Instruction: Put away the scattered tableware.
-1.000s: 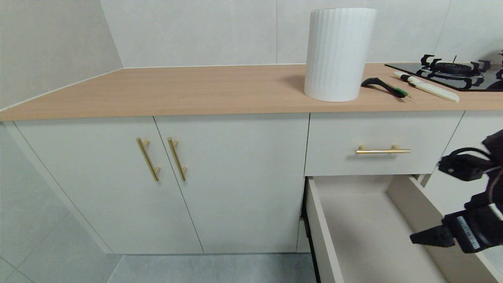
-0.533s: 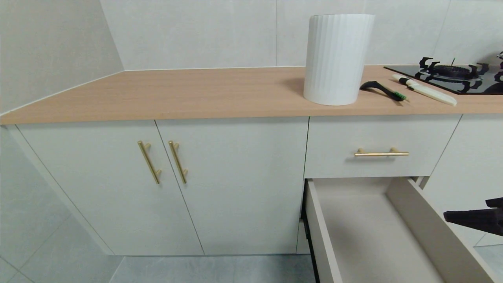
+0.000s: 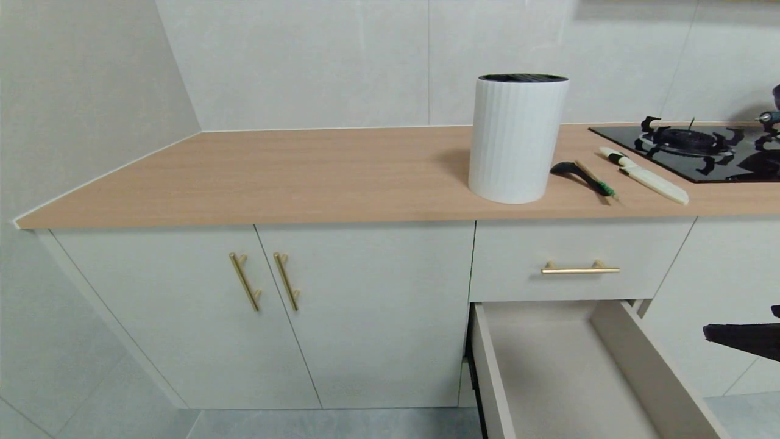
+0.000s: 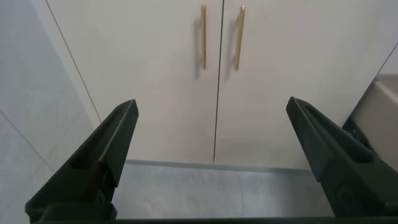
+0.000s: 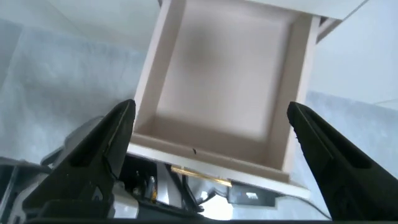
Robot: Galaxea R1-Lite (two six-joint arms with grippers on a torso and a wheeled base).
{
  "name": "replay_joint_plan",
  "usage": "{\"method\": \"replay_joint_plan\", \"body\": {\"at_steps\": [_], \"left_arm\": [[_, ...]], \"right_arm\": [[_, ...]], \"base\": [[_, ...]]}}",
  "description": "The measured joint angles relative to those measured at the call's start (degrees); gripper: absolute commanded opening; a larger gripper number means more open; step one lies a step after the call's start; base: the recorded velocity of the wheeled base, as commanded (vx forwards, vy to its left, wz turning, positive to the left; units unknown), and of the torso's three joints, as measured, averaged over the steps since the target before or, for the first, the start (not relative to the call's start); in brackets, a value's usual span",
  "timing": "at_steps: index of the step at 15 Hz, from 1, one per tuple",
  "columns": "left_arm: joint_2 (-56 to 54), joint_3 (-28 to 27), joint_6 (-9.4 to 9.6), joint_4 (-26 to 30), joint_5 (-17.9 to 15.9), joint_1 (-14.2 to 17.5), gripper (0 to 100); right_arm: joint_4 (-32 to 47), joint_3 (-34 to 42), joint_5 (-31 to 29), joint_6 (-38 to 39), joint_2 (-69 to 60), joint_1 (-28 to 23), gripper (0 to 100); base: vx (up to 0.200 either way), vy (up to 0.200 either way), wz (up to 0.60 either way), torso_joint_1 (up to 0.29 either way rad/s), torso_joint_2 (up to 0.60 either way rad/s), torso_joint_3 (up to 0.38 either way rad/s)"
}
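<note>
- The scattered tableware, a black plastic spoon with a green-tipped handle [image 3: 576, 173] and a cream-bladed knife with a white handle [image 3: 646, 177], lies on the wooden desk [image 3: 304, 171]. The spoon is just beside the tall white ribbed holder [image 3: 517, 140], and the knife is between the spoon and the black glass hob [image 3: 688, 143].
- Against the frames of a second ago, the pieces keep the same places relative to the holder and the hob. They sit lower in the head view only because the whole picture has shifted, so the camera has moved, not the tableware.
- The holder's dark slotted top now shows, as does more of the wall behind it.
- The pale lower drawer [image 3: 487, 366] stands pulled out below the shut upper drawer with its gold bar handle [image 3: 579, 268], and nothing lies in the part of it that shows.
- The right tool [image 5: 210, 109] is released and empty, with its jaws wide apart above the open drawer. It has drawn back towards the right edge of the head view, where one dark finger [image 3: 743, 337] remains.
- The left tool [image 4: 211, 102] is also released and empty, low before the two cream cupboard doors [image 4: 217, 62].
- My reading is that the drawer is ready and no piece has been collected yet. The next step is likely a reach up to the desk for the spoon or the knife.
</note>
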Motion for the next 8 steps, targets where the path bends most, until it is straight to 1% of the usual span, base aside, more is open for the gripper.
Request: {"method": "replay_joint_plan", "body": {"at_steps": [6,8], "left_arm": [[0.0,0.02,0.0,0.04,0.0,-0.02,100],[0.0,0.02,0.0,0.04,-0.02,0.0,100]], "right_arm": [[-1.02,-0.05,-0.05,-0.3,0.61,-0.02,100],[-3.62,-0.3,-0.06,-0.22,1.76,-0.48,100]], "base": [[0.0,0.0,0.0,0.158,-0.46,-0.317],[0.0,0.0,0.0,0.183,-0.49,-0.303]]}}
